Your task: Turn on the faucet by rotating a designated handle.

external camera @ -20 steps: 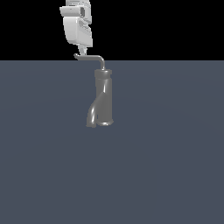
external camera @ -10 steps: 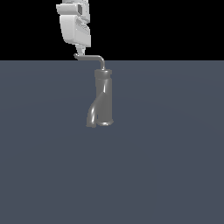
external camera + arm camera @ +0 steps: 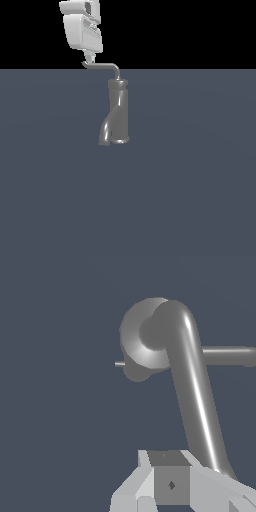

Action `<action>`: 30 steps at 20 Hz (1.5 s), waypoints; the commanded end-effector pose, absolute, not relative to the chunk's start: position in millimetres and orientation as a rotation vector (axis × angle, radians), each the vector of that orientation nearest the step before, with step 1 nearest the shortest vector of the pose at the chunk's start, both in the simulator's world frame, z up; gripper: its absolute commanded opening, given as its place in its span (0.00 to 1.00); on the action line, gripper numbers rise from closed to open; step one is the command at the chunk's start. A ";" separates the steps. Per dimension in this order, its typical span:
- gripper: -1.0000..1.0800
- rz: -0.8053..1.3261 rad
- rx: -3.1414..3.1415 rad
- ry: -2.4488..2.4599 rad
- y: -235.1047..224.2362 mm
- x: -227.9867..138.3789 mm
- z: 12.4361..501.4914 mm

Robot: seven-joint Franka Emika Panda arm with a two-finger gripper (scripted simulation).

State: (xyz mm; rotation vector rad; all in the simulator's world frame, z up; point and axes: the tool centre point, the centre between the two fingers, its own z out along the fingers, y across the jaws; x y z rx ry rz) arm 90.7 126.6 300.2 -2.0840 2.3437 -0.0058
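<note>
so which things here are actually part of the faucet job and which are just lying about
Part of the job:
- faucet, upright grey body with forked spout
- handle, thin L-shaped rod on top of the faucet
- gripper, at the handle's free end

Just there:
- the flat grey surface; nothing else is in view

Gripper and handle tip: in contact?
Yes. In the exterior view the gripper meets the handle at its tip with no visible gap; in the wrist view the handle runs right into the gripper fingers.
</note>
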 end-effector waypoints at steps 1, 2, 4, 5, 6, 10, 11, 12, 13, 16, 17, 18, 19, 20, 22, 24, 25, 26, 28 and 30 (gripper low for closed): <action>0.00 0.001 -2.091 2.345 129.1 81.5 300.0; 0.00 0.000 -2.090 2.346 129.1 79.0 300.2; 0.00 0.000 -2.090 2.346 130.1 74.1 300.1; 0.00 0.000 -2.090 2.346 130.5 71.6 300.1; 0.00 0.000 -2.090 2.346 131.0 69.1 300.1; 0.00 0.000 -2.090 2.346 132.9 58.9 300.1; 0.00 0.000 -2.090 2.346 133.4 56.4 300.1; 0.00 0.000 -2.090 2.346 133.9 53.8 300.1; 0.00 0.000 -2.090 2.346 133.9 53.8 300.1; 0.00 -0.009 -2.082 2.349 127.1 54.1 300.4; 0.00 -0.007 -2.083 2.349 125.9 51.8 300.1; 0.00 -0.007 -2.083 2.349 124.4 49.3 300.2; 0.00 -0.007 -2.083 2.349 122.9 46.8 300.3; 0.00 -0.007 -2.083 2.348 121.6 44.4 300.1; 0.00 -0.007 -2.083 2.348 118.5 39.4 300.3; 0.00 -0.006 -2.084 2.348 115.7 34.4 300.2; 0.00 -0.006 -2.084 2.348 114.2 31.8 300.3; 0.00 -0.005 -2.085 2.348 112.9 29.4 300.0; 0.00 -0.005 -2.085 2.348 109.7 24.2 300.2; 0.00 -0.003 -2.086 2.347 106.8 19.1 300.0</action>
